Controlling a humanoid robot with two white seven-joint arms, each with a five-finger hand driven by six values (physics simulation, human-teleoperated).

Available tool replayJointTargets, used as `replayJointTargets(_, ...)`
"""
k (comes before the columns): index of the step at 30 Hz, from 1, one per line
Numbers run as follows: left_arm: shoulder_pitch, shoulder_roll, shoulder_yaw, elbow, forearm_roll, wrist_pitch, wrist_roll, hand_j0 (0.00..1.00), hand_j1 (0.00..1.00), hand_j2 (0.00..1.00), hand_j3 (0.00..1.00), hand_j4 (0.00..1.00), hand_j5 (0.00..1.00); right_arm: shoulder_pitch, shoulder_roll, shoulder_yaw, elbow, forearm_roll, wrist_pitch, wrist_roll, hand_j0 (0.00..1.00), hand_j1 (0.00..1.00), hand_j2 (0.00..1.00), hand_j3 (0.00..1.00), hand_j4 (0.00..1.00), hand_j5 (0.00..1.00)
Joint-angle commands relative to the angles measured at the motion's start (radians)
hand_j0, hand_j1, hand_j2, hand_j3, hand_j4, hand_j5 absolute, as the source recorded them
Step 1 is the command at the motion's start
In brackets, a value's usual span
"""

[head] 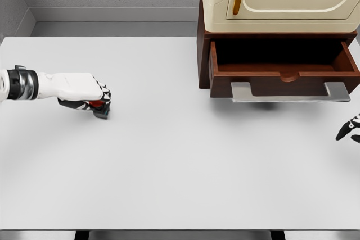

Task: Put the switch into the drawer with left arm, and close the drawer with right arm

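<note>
On the white table [169, 167], seen from the head camera, the left hand [84, 91] lay with its fingers [103, 95] curled down around the switch [99, 105], pinching it against the matte surface. Only a sliver of the switch showed beneath those fingers: a small dark block with a glossy red patch, squared at its lower corner. The hand's shell was smooth white plastic, black at the knuckle joints, with a ribbed black-and-silver cuff at the wrist.

Far to the right of the fingers and farther up the table stood the cabinet [281, 4], its upper body cream-coloured and rounded at the edges, with a slim amber strip running down the door. Below it the drawer [284, 74] stood pulled out, boxy, of dark reddish-brown wood with a half-round notch cut in its front wall. A flat, brushed-metal handle [289, 92], shaped like a wide bracket, hung off the drawer's front.

At the picture's right edge, below the handle's far end, the right hand [350, 128] showed only as a few black-and-white fingertips, loosely parted and touching nothing. No writing or label was legible anywhere.
</note>
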Motion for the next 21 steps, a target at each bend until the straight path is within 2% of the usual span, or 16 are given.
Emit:
replayJointTargets(1,-0.002,0.008,0.002,-0.006,0.005,0.002,0.001,0.41,0.41,0.41,0.41,0.41,0.41,-0.002,-0.008,0.006,-0.002,-0.007,0.003,0.000,0.50,0.50,0.50,0.50,0.50,0.50)
replayJointTargets(4,-0.018,0.011,0.002,-0.049,0.034,0.002,0.001,0.41,0.41,0.41,0.41,0.41,0.41,-0.035,-0.008,0.043,0.000,-0.007,0.003,0.000,0.50,0.50,0.50,0.50,0.50,0.50)
replayJointTargets(13,-0.097,-0.005,0.002,-0.049,0.088,0.002,0.001,0.41,0.41,0.41,0.41,0.41,0.41,-0.041,-0.012,0.044,0.000,-0.007,0.003,0.000,0.50,0.50,0.50,0.50,0.50,0.50)
replayJointTargets(21,-0.143,-0.084,0.004,-0.049,0.117,0.002,0.001,0.41,0.41,0.41,0.41,0.41,0.41,-0.041,-0.012,0.051,0.000,-0.007,0.003,0.000,0.50,0.50,0.50,0.50,0.50,0.50)
